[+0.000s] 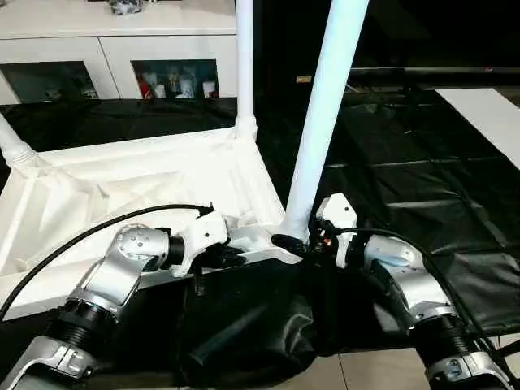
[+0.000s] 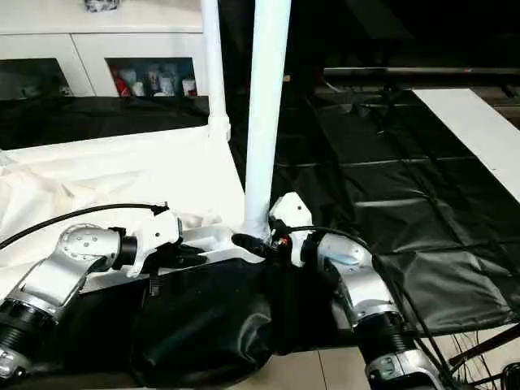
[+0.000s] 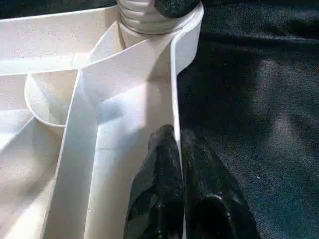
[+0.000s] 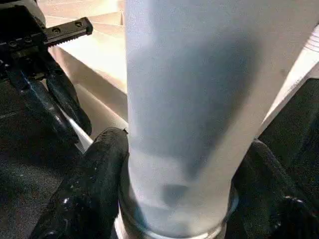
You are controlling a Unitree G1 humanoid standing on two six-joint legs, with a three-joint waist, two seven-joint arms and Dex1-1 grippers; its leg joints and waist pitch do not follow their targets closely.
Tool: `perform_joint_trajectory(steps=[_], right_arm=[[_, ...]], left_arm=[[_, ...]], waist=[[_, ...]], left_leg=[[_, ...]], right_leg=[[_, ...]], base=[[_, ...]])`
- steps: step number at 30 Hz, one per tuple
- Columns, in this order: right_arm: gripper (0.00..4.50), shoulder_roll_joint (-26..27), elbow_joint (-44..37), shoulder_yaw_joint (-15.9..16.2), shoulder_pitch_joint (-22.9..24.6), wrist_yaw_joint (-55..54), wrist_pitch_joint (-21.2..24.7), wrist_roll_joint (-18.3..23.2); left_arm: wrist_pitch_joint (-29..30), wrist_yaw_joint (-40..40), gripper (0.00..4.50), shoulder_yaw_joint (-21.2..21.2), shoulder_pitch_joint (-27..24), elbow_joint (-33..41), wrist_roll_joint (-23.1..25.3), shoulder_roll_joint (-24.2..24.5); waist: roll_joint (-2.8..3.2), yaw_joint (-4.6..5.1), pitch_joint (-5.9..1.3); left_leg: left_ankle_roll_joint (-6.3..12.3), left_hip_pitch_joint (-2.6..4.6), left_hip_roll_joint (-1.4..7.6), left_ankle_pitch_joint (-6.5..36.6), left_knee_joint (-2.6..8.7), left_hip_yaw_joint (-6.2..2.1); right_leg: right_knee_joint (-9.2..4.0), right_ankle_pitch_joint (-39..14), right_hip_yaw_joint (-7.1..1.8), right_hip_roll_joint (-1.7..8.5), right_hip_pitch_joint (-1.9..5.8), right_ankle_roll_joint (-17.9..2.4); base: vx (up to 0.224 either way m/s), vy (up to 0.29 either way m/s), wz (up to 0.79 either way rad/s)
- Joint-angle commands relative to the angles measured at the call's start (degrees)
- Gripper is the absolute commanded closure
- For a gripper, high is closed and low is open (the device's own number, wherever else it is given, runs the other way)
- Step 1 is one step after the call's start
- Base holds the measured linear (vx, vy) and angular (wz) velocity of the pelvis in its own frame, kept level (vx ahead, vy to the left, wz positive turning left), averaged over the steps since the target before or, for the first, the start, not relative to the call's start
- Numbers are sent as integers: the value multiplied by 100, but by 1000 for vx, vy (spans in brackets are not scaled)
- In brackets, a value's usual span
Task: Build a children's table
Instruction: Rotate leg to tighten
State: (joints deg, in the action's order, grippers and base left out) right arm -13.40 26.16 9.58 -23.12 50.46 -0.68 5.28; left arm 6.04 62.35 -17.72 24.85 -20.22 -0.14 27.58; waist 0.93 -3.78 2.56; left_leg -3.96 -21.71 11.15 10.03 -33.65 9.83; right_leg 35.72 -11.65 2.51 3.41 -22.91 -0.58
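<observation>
Left-eye view: right gripper (image 1: 286, 242) clamped round near leg (image 1: 323, 114) at its socket; left gripper (image 1: 236, 258) pinching tabletop (image 1: 97, 195) rim; open black sheet (image 1: 422, 187) toward three o'clock.

Black fingers (image 3: 154, 199) pinched on the white tabletop's rim (image 3: 175, 99)

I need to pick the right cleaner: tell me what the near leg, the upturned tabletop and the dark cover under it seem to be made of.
Near leg: looks like smooth white plastic tube with a soft sheen. Upturned tabletop: seemingly moulded white plastic, given its thin ribs and rounded corner socket. Dark cover: probably glossy plastic sheeting, since it wrinkles and reflects light; it could be coated fabric.
</observation>
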Motion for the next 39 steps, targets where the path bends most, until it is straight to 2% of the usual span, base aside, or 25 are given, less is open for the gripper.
perform_joint_trajectory(steps=[1, 3, 5, 6, 7, 9, 10, 11, 12, 13, 15, 18, 19, 20, 21, 22, 24, 27, 30, 31, 33, 34, 36, 37, 39], right_arm=[[186, 118, 294, 271, 68, -121, 186, -186], [186, 225, 391, 230, 37, -363, 294, -227], [186, 384, 526, 184, 7, -731, 429, -299], [186, 501, 621, 138, -15, -1015, 522, -338], [186, 645, 723, 59, -43, -1320, 641, -336], [186, 917, 892, -97, -111, -1849, 815, -307], [186, 922, 895, -100, -112, -1859, 818, -306], [186, 1130, 1025, -203, -183, -2255, 923, -307], [186, 1311, 1152, -271, -255, -2605, 1002, -321], [186, 1433, 1253, -313, -316, -2854, 1058, -330], [186, 1684, 1508, -447, -471, -3323, 1222, -266], [187, 2038, 1902, -744, -728, -3863, 1404, -119], [187, 2083, 1990, -770, -784, -3956, 1397, -121], [187, 2107, 2046, -782, -823, -4011, 1383, -142], [187, 2127, 2094, -794, -860, -4041, 1380, -155], [187, 2137, 2121, -806, -882, -4056, 1377, -161], [187, 2160, 2187, -850, -930, -4105, 1376, -181], [187, 2173, 2359, -984, -1058, -4086, 1301, -167], [187, 2132, 2404, -978, -1136, -3901, 1198, -177], [152, 2129, 2398, -980, -1139, -3864, 1175, -166], [117, 2069, 2192, -925, -1108, -3508, 900, -103], [111, 2043, 2079, -912, -1085, -3359, 861, -53], [81, 1985, 1911, -884, -1053, -3203, 813, -18], [72, 1865, 1669, -860, -999, -3081, 754, -24], [62, 1779, 1509, -833, -955, -3016, 709, -37]], left_arm=[[-109, -69, 450, 4, 99, 46, -3, -127], [-43, -229, 450, 16, 139, -4, 49, -195], [102, -496, 450, 38, 205, -93, 131, -310], [209, -661, 450, 66, 239, -140, 152, -402], [330, -833, 450, 100, 271, -183, 158, -513], [566, -1106, 450, 126, 322, -228, 179, -709], [570, -1110, 450, 126, 323, -229, 179, -713], [819, -1399, 450, 132, 371, -256, 238, -892], [1078, -1703, 450, 158, 424, -293, 279, -1089], [1262, -1948, 450, 201, 472, -337, 312, -1257], [1683, -2526, 450, 318, 604, -479, 378, -1648], [2096, -3146, 450, 328, 791, -651, 555, -2143], [2137, -3245, 450, 307, 838, -688, 577, -2244], [2164, -3304, 450, 290, 870, -708, 588, -2304], [2185, -3371, 450, 278, 906, -732, 605, -2361], [2196, -3404, 450, 266, 930, -743, 624, -2386], [2270, -3450, 450, 273, 950, -722, 667, -2423], [2384, -3443, 450, 322, 966, -642, 723, -2405], [2298, -3386, 450, 337, 977, -672, 732, -2306], [2293, -3382, 450, 338, 978, -676, 732, -2297], [2195, -3300, 450, 349, 978, -687, 722, -2187], [2091, -3240, 450, 328, 977, -690, 731, -2130], [2001, -3166, 450, 320, 973, -687, 733, -2054], [1831, -3028, 450, 319, 958, -653, 722, -1953], [1835, -2964, 450, 338, 946, -618, 699, -1908]], waist=[[0, -14, -332], [-1, -7, -317], [-23, 26, -274], [-11, 32, -261], [-6, 54, -237], [-12, 63, -231], [-11, 75, -231], [-13, 79, -225], [-9, 107, -200], [-17, 114, -192], [-29, 153, -191], [-58, 154, -169], [-39, 165, -166], [-32, 166, -174], [-51, 175, -183], [-35, 157, -193], [-39, 164, -194], [-69, 175, -182], [-62, 212, -183], [-59, 220, -179], [-44, 220, -175], [-64, 224, -176], [-67, 250, -215], [-55, 239, -225], [-69, 233, -222]], left_leg=[[135, 90, 186, 1167, 377, -36], [110, 91, 181, 1240, 389, -39], [-22, 131, 179, 1623, 429, -49], [-53, 143, 181, 1700, 439, -54], [-124, 170, 170, 1897, 451, -63], [-199, 187, 170, 2097, 469, -96], [-216, 180, 176, 2151, 483, -111], [-219, 178, 176, 2190, 488, -118], [-255, 205, 174, 2348, 500, -113], [-281, 261, 154, 2532, 488, -129], [-292, 253, 148, 2539, 503, -149], [-227, 336, 120, 2804, 484, -146], [-207, 359, 113, 2939, 487, -158], [-208, 356, 116, 2965, 496, -168], [-190, 324, 117, 2969, 522, -175], [-163, 325, 123, 2944, 545, -175], [-133, 312, 128, 2943, 569, -174], [-111, 322, 103, 3085, 573, -176], [-112, 295, 107, 3193, 599, -216], [-114, 295, 111, 3236, 606, -217], [-116, 302, 118, 3297, 616, -214], [-60, 278, 109, 3292, 621, -220], [-23, 113, 127, 2882, 677, -252], [0, 90, 146, 2632, 681, -236], [57, 112, 141, 2486, 652, -187]], right_leg=[[-413, -642, -244, 411, 283, -1304], [-426, -773, -245, 413, 282, -1282], [-503, -1550, -253, 425, 257, -1132], [-513, -1728, -257, 425, 242, -1097], [-552, -2151, -256, 430, 211, -1013], [-600, -2648, -252, 454, 201, -847], [-615, -2728, -253, 457, 198, -787], [-624, -2760, -247, 457, 193, -760], [-637, -2888, -246, 440, 154, -736], [-686, -3203, -228, 448, 122, -662], [-709, -3310, -207, 457, 148, -586], [-803, -3464, -178, 433, 65, -452], [-833, -3555, -152, 436, 55, -398], [-837, -3526, -144, 436, 68, -376], [-845, -3383, -125, 429, 99, -353], [-850, -3252, -126, 433, 110, -358], [-863, -3091, -121, 436, 125, -389], [-882, -3210, -108, 440, 92, -351], [-884, -3262, -87, 467, 104, -318], [-893, -3229, -88, 471, 99, -326], [-900, -3156, -96, 472, 87, -343], [-910, -3144, -82, 480, 117, -328], [-822, -2813, -93, 509, 262, -378], [-797, -2444, -109, 498, 252, -476], [-788, -2142, -128, 504, 218, -647]], base=[[0, 0, 0], [0, 0, 0], [0, 0, 0], [0, 0, 0], [0, 0, 0], [0, 0, 0], [-54, 10, -8], [0, 0, 0], [0, 0, 0], [0, 0, 0], [0, 0, 0], [0, 0, 0], [0, 0, 0], [0, 0, 0], [0, 0, 0], [0, 0, 0], [0, 0, 0], [0, 0, 0], [0, 0, 0], [0, 0, 0], [0, 0, 0], [0, 0, 0], [3, 9, -11], [2, 7, -19], [1, 3, -9]])
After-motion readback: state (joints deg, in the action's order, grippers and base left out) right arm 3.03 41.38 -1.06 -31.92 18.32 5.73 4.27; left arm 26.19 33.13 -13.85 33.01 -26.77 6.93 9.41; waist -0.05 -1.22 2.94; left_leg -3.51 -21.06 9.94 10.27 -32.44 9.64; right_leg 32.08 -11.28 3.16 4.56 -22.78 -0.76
